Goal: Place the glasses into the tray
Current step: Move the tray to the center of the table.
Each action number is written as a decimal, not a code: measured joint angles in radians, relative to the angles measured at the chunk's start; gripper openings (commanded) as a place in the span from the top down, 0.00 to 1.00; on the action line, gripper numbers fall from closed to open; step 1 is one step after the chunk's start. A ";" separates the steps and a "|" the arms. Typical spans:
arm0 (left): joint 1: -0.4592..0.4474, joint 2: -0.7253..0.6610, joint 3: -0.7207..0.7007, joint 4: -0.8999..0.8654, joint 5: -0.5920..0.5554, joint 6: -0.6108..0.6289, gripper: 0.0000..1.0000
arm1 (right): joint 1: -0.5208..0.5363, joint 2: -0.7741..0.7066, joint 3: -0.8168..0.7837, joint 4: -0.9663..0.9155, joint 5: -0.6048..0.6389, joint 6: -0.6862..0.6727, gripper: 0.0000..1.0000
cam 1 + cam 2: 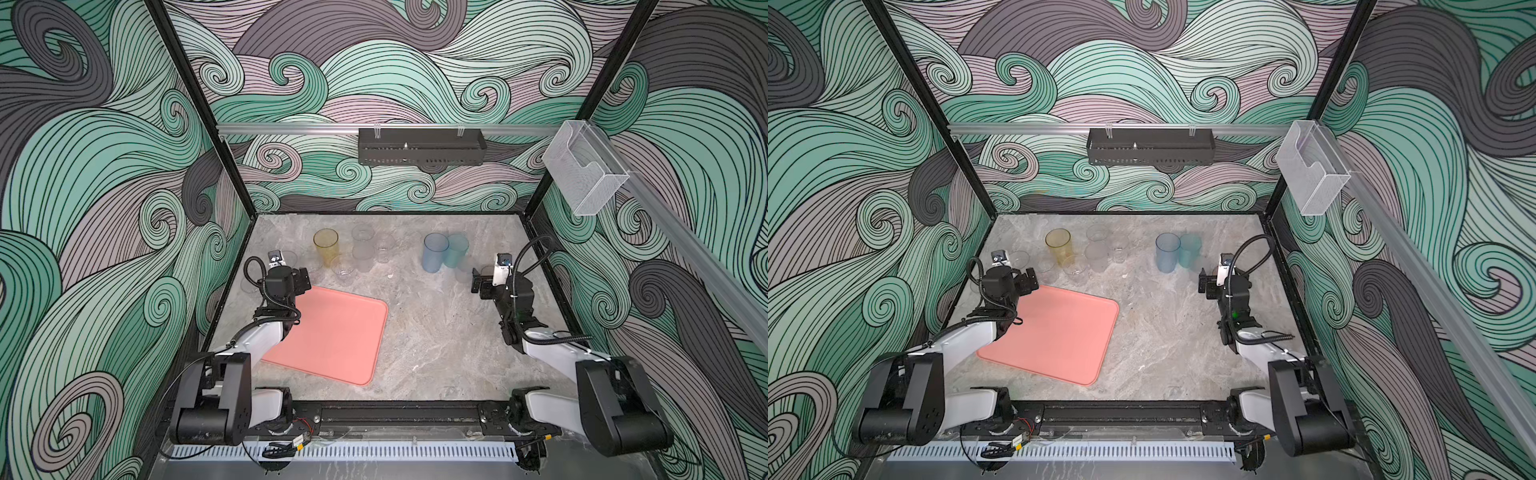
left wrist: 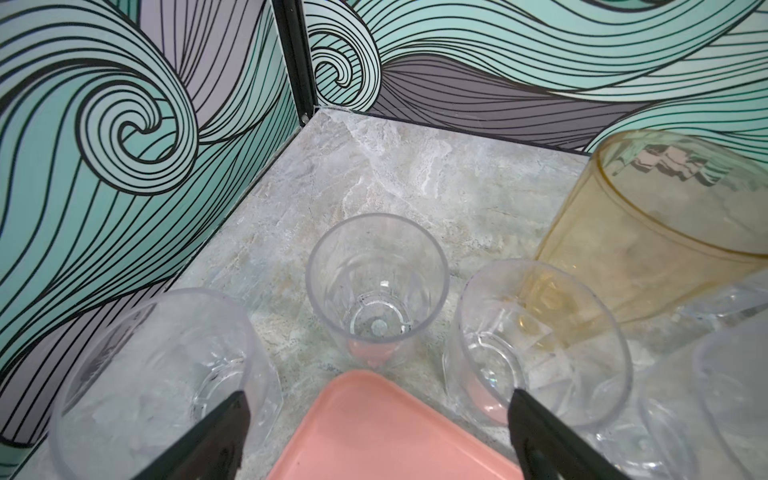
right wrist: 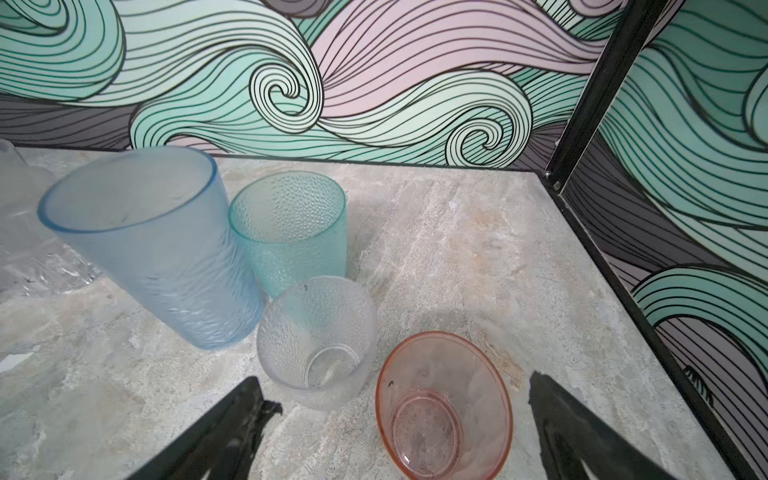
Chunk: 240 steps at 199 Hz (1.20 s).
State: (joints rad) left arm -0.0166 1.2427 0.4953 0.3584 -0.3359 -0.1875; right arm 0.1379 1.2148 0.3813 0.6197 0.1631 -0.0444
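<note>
Left end effector and right end effector wide open, empty. Glasses stand on worktop beyond tray, none in it. Probably light, slick, thin-walled: pinch one wall at rim, gently.

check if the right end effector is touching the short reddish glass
Apart. The right wrist view shows the right end effector open, with table showing between the reddish glass and either finger.
</note>
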 measured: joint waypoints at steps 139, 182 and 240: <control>0.000 -0.302 0.287 -0.487 0.059 -0.393 0.07 | 0.032 -0.279 0.337 -0.790 0.037 0.556 0.28; -0.025 -0.281 0.387 -0.600 0.283 -0.378 0.18 | 0.267 -0.170 0.549 -1.103 -0.015 0.655 0.32; -0.121 -0.343 0.305 -0.745 0.402 -0.359 0.16 | 0.632 -0.090 0.554 -1.388 0.047 0.851 0.32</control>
State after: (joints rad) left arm -0.1375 0.8997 0.8005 -0.3870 0.0658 -0.5461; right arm 0.7696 1.1252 0.9352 -0.7681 0.2104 0.8066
